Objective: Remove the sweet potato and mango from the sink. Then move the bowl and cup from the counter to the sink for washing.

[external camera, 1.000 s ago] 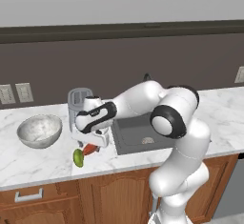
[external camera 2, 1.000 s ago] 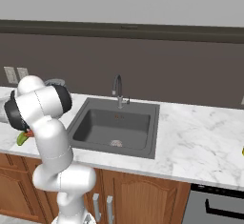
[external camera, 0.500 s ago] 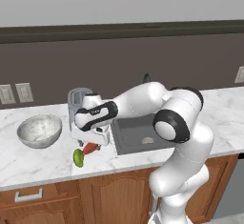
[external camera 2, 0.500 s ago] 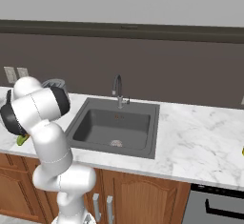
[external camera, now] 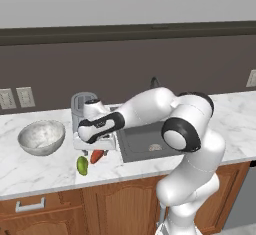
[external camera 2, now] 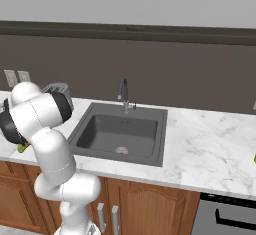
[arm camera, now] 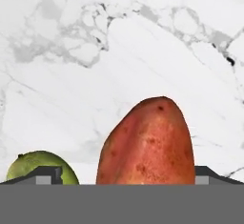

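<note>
Since a second ago the hand point(external camera: 95, 151) has lifted slightly off the produce; sweet potato and mango haven't shifted.

Arm pose, left base view: base at lower right, shoulder and elbow folded high, forearm reaching left and down across the sink's left rim, wrist bent so the hand points down at the desk just left of the sink point(external camera: 145, 146). In the right base view the arm is bunched at the far left, over the desk's left end.

Hand: jaws spread wide, holding nothing. In the hand view the two dark tips sit at the bottom, one on either side of the sweet potato.

Sweet potato point(external camera: 97, 155) lies on the desk near the front edge, just left of the sink and right under the hand; close up point(arm camera: 147, 144) it lies lengthwise between the tips. Mango point(external camera: 82, 165) sits on the desk just left of the sweet potato, slightly nearer the front edge; I can't tell if they touch. It peeks in at the bottom left of the hand view point(arm camera: 42, 167).

Bowl point(external camera: 42, 137) is upright toward the desk's left end, well apart from the sink. Toaster point(external camera: 82, 106) stands at the desk's back edge behind the hand. Faucet point(external camera 2: 123, 95) at the sink's back rim.
</note>
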You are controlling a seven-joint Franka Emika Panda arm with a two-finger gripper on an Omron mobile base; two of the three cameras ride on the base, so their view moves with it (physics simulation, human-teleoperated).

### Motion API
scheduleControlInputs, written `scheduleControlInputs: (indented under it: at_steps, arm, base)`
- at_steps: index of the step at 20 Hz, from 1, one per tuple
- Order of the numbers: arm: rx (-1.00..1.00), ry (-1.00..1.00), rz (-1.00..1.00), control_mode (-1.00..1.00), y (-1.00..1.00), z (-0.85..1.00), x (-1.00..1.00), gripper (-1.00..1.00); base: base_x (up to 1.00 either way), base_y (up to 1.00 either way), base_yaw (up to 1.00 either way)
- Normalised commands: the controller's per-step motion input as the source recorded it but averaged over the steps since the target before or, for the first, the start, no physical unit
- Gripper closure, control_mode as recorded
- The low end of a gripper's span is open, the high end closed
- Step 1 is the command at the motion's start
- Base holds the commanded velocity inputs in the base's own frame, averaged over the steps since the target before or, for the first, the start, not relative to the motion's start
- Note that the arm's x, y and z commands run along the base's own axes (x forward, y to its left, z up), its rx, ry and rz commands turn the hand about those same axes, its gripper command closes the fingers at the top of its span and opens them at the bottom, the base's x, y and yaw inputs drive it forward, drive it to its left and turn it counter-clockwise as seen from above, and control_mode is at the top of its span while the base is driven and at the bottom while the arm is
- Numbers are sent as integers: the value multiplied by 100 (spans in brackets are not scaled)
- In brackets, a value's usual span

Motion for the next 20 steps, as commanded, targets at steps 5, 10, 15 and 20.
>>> scheduleControlInputs:
  at_steps: [5,10,15,20]
  arm:
    - [8,2,12,-100,-1,-14,9,-100]
    - [10,6,9,-100,0,-15,13,-100]
    - [6,3,5,-100,1,-17,6,-100]
    - [2,0,5,-100,0,16,1,-100]
  base:
    - [0,0,0]
    - [0,0,0]
    - [0,0,0]
    - [0,0,0]
